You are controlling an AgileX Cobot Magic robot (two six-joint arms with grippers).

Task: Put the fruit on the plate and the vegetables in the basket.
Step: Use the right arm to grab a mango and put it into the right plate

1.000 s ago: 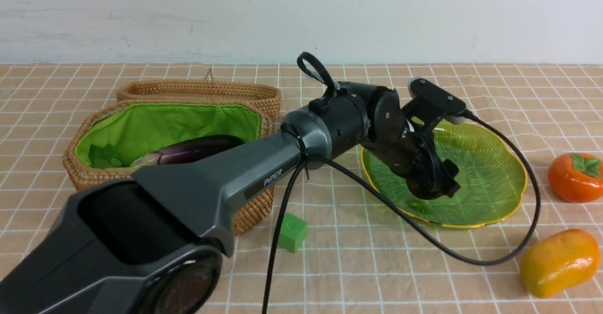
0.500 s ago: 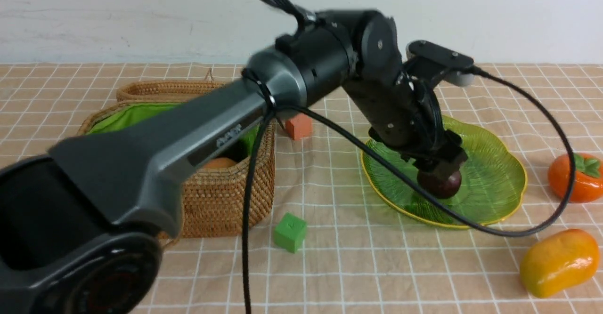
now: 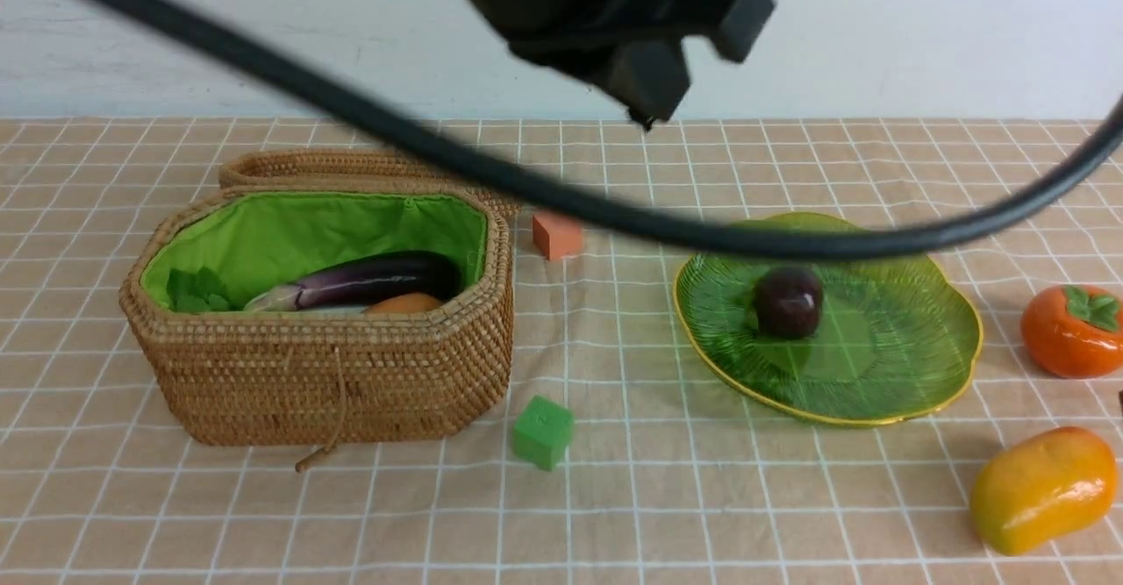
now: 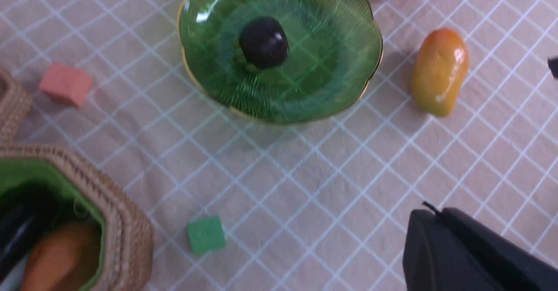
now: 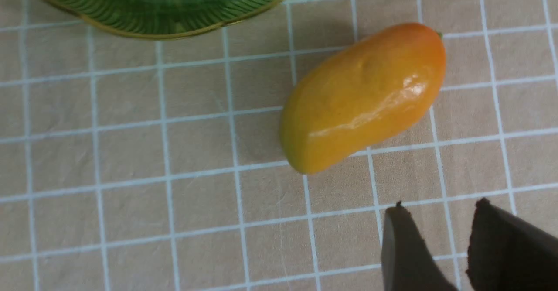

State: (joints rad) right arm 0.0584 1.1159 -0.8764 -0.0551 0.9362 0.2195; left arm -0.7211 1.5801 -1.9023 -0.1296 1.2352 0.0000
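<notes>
- Mangosteen [image 3: 788, 302], dark purple and round, now sits freed on the translucent green ribbed plate [image 3: 912, 348]; left gripper [image 3: 647, 98] has risen away, clenched and empty.
- Right gripper [image 5: 453, 247], parted and empty, hangs by the yellow-orange oblong mango [image 5: 362, 99], likely next.

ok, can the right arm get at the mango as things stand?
Probably yes. The mango lies on bare cloth just ahead of the right claw, nothing between them, clear of the plate. The jaws stand apart but may need to open wider.
</notes>
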